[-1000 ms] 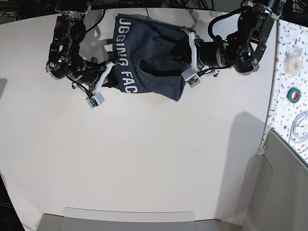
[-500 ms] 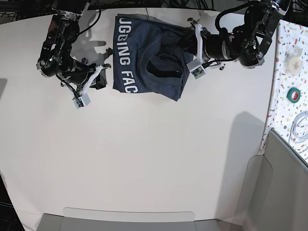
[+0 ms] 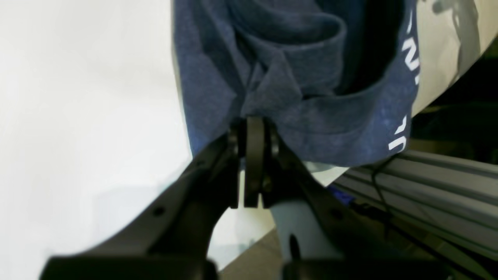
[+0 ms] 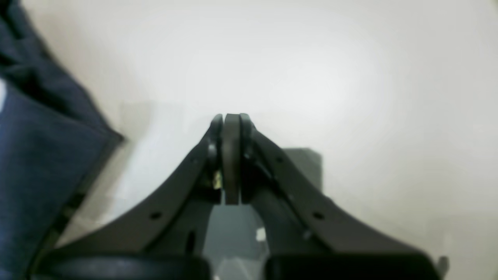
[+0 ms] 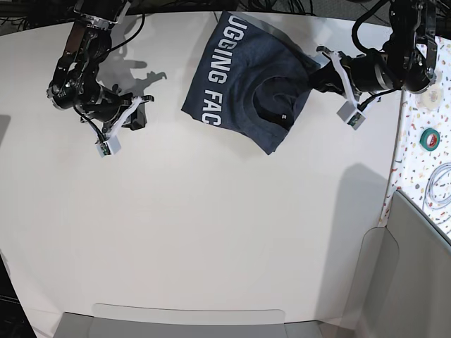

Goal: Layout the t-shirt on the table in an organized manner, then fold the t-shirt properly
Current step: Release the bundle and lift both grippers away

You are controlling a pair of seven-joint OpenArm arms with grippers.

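The big white table (image 5: 211, 232) fills most of the base view. Its top is plain and smooth.

The t-shirt (image 5: 246, 91) is dark blue with white letters. It lies bunched up near the far edge of the table, a bit toward the right side as the base view shows it. It is not flat. The cloth is folded over itself, and the dark neck hole shows near its middle. One part of the shirt is pulled out toward the table's right edge.

The left arm is by the far right corner of the table in the base view. The left fingers (image 3: 253, 128) are pressed together and pinch a fold of the t-shirt (image 3: 295, 77). In the left wrist view the blue cloth bunches up right at the tips, and white letters show on the hem off to the side.

The right arm is near the far left corner of the table in the base view, well apart from the shirt. The right fingers (image 4: 229, 124) are closed tight on each other and hold nothing. In the right wrist view they hang over bare table (image 4: 350, 77), and an edge of the t-shirt (image 4: 39, 155) shows at the side.
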